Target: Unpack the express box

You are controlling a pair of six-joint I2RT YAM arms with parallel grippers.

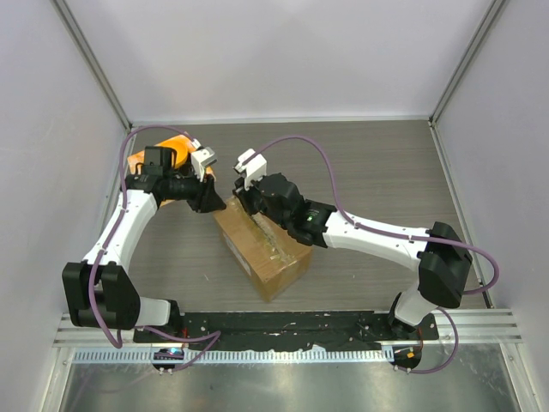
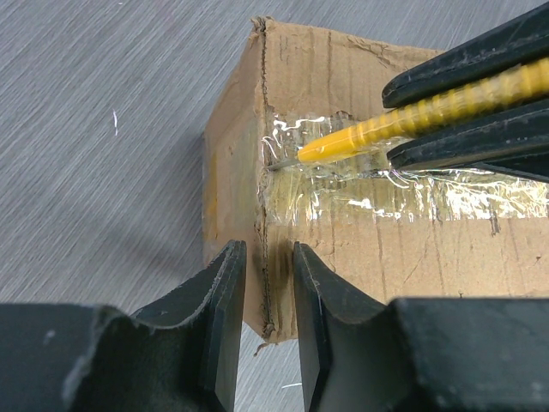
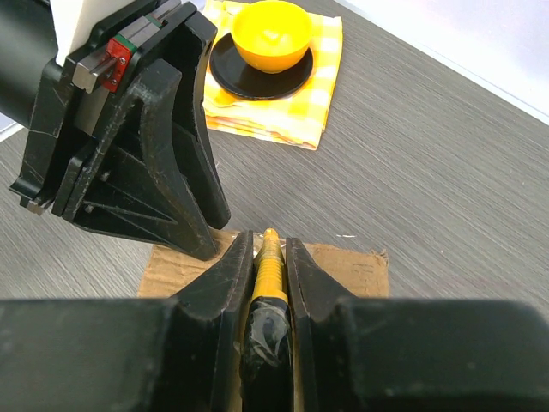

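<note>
The express box (image 1: 268,256), brown cardboard with clear tape (image 2: 412,193) along its top seam, lies slantwise between the arms. My right gripper (image 3: 268,240) is shut on a yellow ribbed tool (image 3: 271,262) with a black handle. The tool's tip (image 2: 300,156) touches the tape at the box's far end. My left gripper (image 2: 269,249) stands at that same end, its jaws a narrow gap apart, straddling the box's end edge (image 2: 264,215) with nothing gripped between them. In the top view the left gripper (image 1: 210,202) and right gripper (image 1: 249,208) nearly meet over the box's far end.
A yellow-and-white checkered cloth (image 3: 317,94) with a black saucer and an orange bowl (image 3: 273,34) lies behind the left arm, at the back left (image 1: 171,144). White walls close in the table on three sides. Cables loop over both arms.
</note>
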